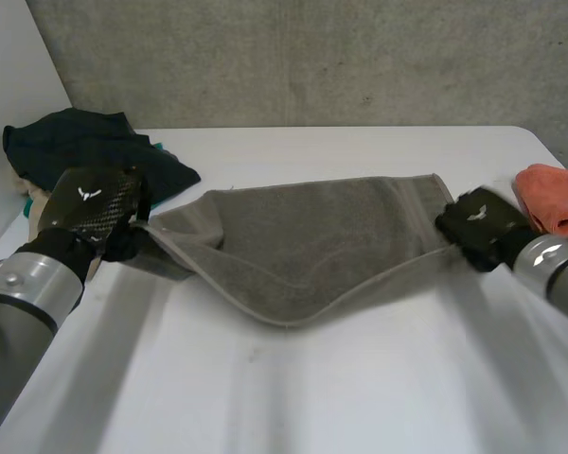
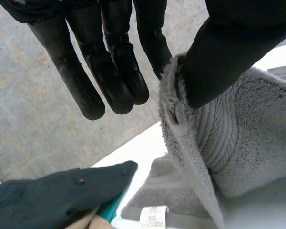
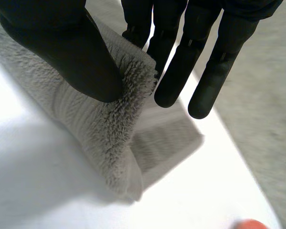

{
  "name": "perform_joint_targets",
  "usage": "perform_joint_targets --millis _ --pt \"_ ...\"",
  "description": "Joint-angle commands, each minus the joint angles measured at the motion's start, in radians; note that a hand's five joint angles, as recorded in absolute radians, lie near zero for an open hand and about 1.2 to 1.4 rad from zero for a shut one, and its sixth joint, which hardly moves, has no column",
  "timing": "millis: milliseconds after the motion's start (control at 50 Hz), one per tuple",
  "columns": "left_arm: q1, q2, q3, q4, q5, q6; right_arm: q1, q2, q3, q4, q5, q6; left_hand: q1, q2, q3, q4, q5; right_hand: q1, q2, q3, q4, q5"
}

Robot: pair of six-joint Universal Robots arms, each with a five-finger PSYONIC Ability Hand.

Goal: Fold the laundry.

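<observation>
The towel [image 1: 303,251] sags onto the table [image 1: 360,397] between the hands. The left hand [image 1: 90,203] pinches one end between thumb and finger (other fingers straight), and the right hand [image 1: 478,224] clamps the opposite corner likewise.

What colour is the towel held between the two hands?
The towel is plain grey, best seen in the head view.

Looks like a robot lab bench. Plain white table [image 1: 341,397] against a bare grey concrete wall [image 1: 312,57]. Left arm [image 1: 28,293] and right arm [image 1: 554,270] work over it. Dark clothes [image 1: 85,142] and orange cloth [image 1: 559,194] heaped at its ends.
</observation>
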Motion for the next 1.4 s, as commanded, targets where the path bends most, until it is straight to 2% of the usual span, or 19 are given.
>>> perform_joint_targets --millis 20,100,160,220,280,400,500,580,720,800,920,940,980,1000,1020,1100,1200,1300,1400 --pt "0.038 0.085 -0.042 -0.188 -0.001 0.028 -0.140 -0.196 0.074 0.165 0.020 -0.038 0.238 0.197 0.201 0.196 0.236 0.297 0.218 0.210 0.202 0.215" --pt "0.067 0.142 -0.082 -0.356 0.002 0.168 -0.219 -0.261 0.093 0.443 0.038 -0.199 0.238 0.197 0.201 0.196 0.236 0.297 0.218 0.210 0.202 0.215" --pt "0.082 0.174 -0.114 -0.508 0.002 0.334 -0.267 -0.273 0.132 0.630 0.044 -0.345 0.238 0.197 0.201 0.196 0.236 0.297 0.218 0.210 0.202 0.215" --pt "0.087 0.179 -0.142 -0.620 0.004 0.472 -0.281 -0.276 0.145 0.679 0.044 -0.429 0.238 0.197 0.201 0.196 0.236 0.297 0.218 0.210 0.202 0.215" --pt "0.096 0.162 -0.128 -0.605 0.007 0.543 -0.273 -0.256 0.130 0.609 0.044 -0.399 0.238 0.197 0.201 0.196 0.236 0.297 0.218 0.210 0.202 0.215" --pt "0.069 0.018 -0.039 -0.363 0.004 0.508 -0.188 -0.069 0.019 0.368 0.090 -0.171 0.238 0.197 0.201 0.196 0.236 0.297 0.218 0.210 0.202 0.215" --pt "-0.023 -0.201 0.113 -0.168 -0.014 0.450 -0.092 0.052 -0.077 0.276 0.210 -0.138 0.238 0.197 0.201 0.196 0.236 0.297 0.218 0.210 0.202 0.215" --pt "-0.037 -0.364 0.254 -0.087 -0.033 0.448 -0.048 0.147 -0.186 0.187 0.315 -0.137 0.238 0.197 0.201 0.196 0.236 0.297 0.218 0.210 0.202 0.215" --pt "-0.083 -0.577 0.458 -0.073 -0.086 0.448 -0.019 0.288 -0.324 0.118 0.351 -0.098 0.238 0.197 0.201 0.196 0.236 0.297 0.218 0.210 0.202 0.215" --pt "-0.096 -0.694 0.591 -0.064 -0.154 0.450 -0.003 0.337 -0.380 0.040 0.357 -0.077 0.238 0.197 0.201 0.196 0.236 0.297 0.218 0.210 0.202 0.215" --pt "-0.105 -0.763 0.711 -0.065 -0.211 0.448 0.046 0.411 -0.473 -0.067 0.397 -0.080 0.238 0.197 0.201 0.196 0.236 0.278 0.199 0.191 0.183 0.196" --pt "-0.108 -0.769 0.725 -0.064 -0.211 0.443 0.052 0.422 -0.485 -0.072 0.405 -0.080 0.230 0.189 0.193 0.187 0.228 -0.092 -0.170 -0.178 -0.186 -0.174" --pt "-0.119 -0.774 0.731 -0.064 -0.211 0.443 0.067 0.446 -0.518 -0.072 0.434 -0.077 -0.453 -0.495 -0.490 -0.496 -0.455 -0.925 -1.003 -1.011 -1.019 -1.007" --pt "-0.125 -0.774 0.731 -0.064 -0.212 0.443 0.073 0.449 -0.528 -0.072 0.446 -0.075 -0.838 -0.879 -0.875 -0.881 -0.840 -0.925 -1.003 -1.011 -1.019 -1.007" --pt "-0.138 -0.772 0.733 -0.062 -0.212 0.442 0.077 0.449 -0.533 -0.071 0.455 -0.072 -0.952 -0.994 -0.989 -0.995 -0.954 -0.925 -1.003 -1.011 -1.019 -1.007" --pt "-0.165 -0.762 0.725 -0.061 -0.220 0.433 0.077 0.425 -0.524 -0.069 0.492 -0.055 -0.983 -1.025 -1.020 -1.026 -0.985 -0.925 -1.003 -1.011 -1.019 -1.007" --pt "-0.175 -0.699 0.662 -0.065 -0.221 0.431 0.067 0.333 -0.411 -0.029 0.481 -0.025 -0.983 -1.025 -1.020 -1.026 -0.985 -0.925 -1.003 -1.011 -1.019 -1.007" --pt "-0.168 -0.604 0.555 -0.061 -0.212 0.424 0.008 0.131 -0.196 0.058 0.358 -0.014 -0.983 -1.025 -1.020 -1.026 -0.985 -0.925 -1.003 -1.011 -1.019 -1.007" --pt "-0.162 -0.530 0.461 -0.059 -0.209 0.401 -0.092 0.084 -0.039 0.106 0.232 0.006 -0.983 -1.025 -1.020 -1.026 -0.985 -0.756 -0.835 -0.843 -0.851 -0.838"
